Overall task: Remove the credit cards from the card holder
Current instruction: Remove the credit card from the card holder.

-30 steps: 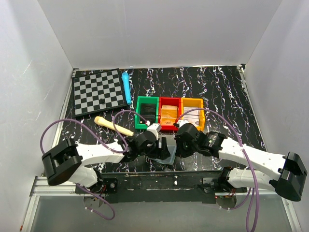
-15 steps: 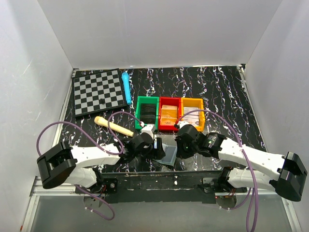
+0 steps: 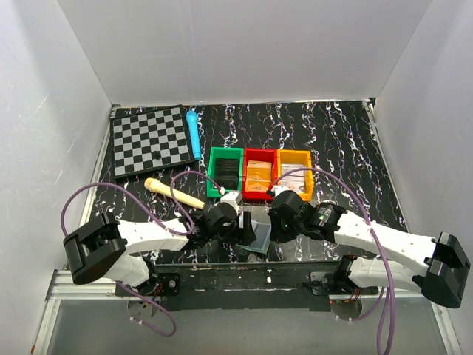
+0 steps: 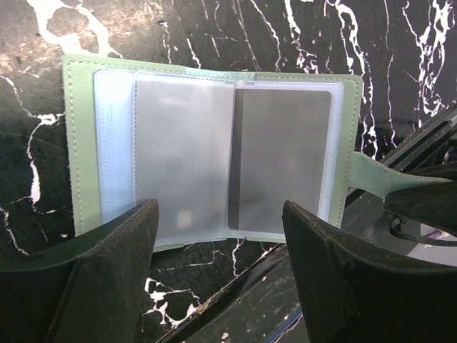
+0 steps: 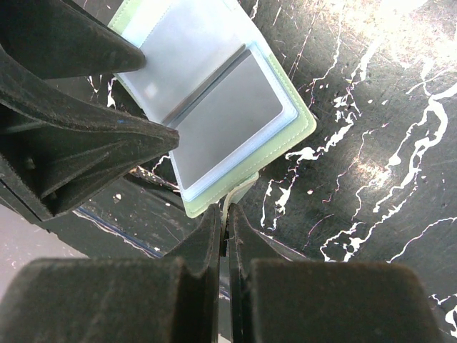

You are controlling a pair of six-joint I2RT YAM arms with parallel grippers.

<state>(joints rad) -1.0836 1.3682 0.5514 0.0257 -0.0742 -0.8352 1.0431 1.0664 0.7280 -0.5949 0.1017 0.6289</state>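
Holder open flat between both grippers.
Right gripper pinches its tab; left gripper hovers above, jaws wide apart.

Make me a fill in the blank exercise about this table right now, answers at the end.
The pale green bifold card holder lies ___, clear sleeves up, on the black marbled table.
The right end effector is shut on its side ___.
The open end effector above it belongs to the ___ arm.
Between the green plastic bin and the orange plastic bin stands a ___ one.
Missing: open; tab; left; red.
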